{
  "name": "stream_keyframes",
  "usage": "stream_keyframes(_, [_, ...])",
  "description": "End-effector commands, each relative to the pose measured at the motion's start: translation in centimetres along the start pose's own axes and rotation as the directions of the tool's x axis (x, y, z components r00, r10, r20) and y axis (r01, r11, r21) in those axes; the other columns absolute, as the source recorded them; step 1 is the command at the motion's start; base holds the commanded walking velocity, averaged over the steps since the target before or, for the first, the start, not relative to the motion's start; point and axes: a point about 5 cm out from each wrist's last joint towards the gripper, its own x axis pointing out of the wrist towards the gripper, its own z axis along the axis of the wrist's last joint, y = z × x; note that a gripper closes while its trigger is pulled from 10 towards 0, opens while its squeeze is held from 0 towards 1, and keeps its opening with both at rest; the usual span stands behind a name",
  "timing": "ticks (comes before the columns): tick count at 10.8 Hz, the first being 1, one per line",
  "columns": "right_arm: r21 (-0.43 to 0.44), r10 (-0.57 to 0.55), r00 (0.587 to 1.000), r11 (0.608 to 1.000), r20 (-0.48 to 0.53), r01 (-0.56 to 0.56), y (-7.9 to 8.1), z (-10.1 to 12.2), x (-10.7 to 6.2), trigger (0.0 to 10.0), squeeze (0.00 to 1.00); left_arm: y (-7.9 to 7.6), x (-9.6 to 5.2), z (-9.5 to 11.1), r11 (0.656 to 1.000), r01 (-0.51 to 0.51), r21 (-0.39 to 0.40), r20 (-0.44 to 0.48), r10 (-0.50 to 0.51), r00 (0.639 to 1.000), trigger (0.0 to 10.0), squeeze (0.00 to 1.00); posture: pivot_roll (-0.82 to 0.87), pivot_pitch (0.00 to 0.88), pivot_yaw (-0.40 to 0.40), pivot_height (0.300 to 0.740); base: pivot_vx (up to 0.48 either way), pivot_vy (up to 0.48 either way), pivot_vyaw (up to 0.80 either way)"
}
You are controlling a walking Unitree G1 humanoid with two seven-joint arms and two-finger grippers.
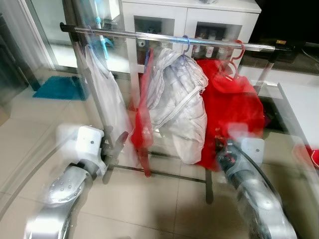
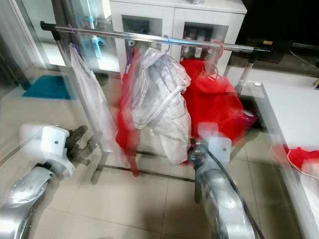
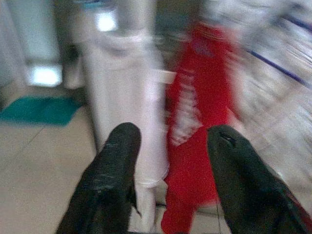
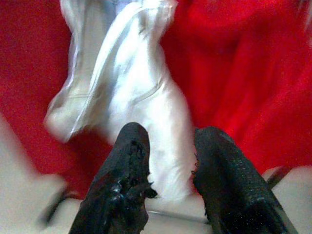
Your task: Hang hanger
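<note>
Rail: a metal clothes rail runs across the scene at the top of a rack standing on the tiled floor, in front of a white cabinet.
Hangers on the rail: four garments hang from it, namely a pale thin top on a blue hanger at the robot's left, a narrow red piece, a white padded jacket in the middle, and a red garment on a red hanger toward the right.
Left gripper: in front of the lower part of the pale top and the narrow red piece; its jaws are spread apart with nothing between them.
Right gripper: low, close before the white jacket and the red garment; its jaws stand apart and pinch nothing.
Other things: a teal mat lies on the floor beyond the rack; a pale bench stands at the right with a red item on it, too blurred to identify.
Progress: the hanging looks done, judging from hooks over the rail and both grippers empty.
Left to do: if another hanger is meant, it must first be fetched; I cannot tell whether the red item on the bench is one.
Clarity: all views are motion-blurred, so fine details of the hooks are uncertain.
</note>
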Motion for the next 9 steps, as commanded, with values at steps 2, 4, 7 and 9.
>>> stream_keyframes(2, [0.012, 0.008, 1.0, 1.0, 0.026, -0.009, -0.7, 0.5, -0.5, 10.0, 1.0, -0.5, 0.5, -1.5, 1.0, -0.027, -0.006, -0.067, 0.027, 0.997, 10.0, 1.0, -0.02, 0.0, -0.149, 0.74, 0.0, 0.0, 0.0])
stream_keyframes(4, [0.094, 0.056, 0.997, 0.994, 0.044, -0.06, -0.1, 1.0, -0.1, 10.0, 1.0, 0.1, 0.9, -0.7, 0.996, -0.083, 0.046, 0.003, 0.083, 0.997, 10.0, 1.0, -0.01, 0.0, -0.145, 0.74, 0.0, 0.0, 0.0])
stream_keyframes(7, [0.089, 0.024, 1.0, 0.996, -0.001, -0.023, -0.6, -0.8, -0.5, 10.0, 1.0, -1.8, 1.2, 0.0, 0.995, 0.067, 0.071, 0.038, -0.07, 0.997, 10.0, 1.0, 0.0, 0.0, -0.082, 0.74, 0.0, 0.0, 0.0])
stream_keyframes(9, [0.14, -0.019, 1.0, 0.99, -0.019, 0.021, -1.1, -1.9, -2.0, 10.0, 1.0, -3.7, 0.9, -1.0, 0.962, 0.254, 0.097, -0.046, -0.251, 0.967, 10.0, 1.0, -0.02, 0.0, -0.008, 0.74, 0.0, 0.0, 0.0])
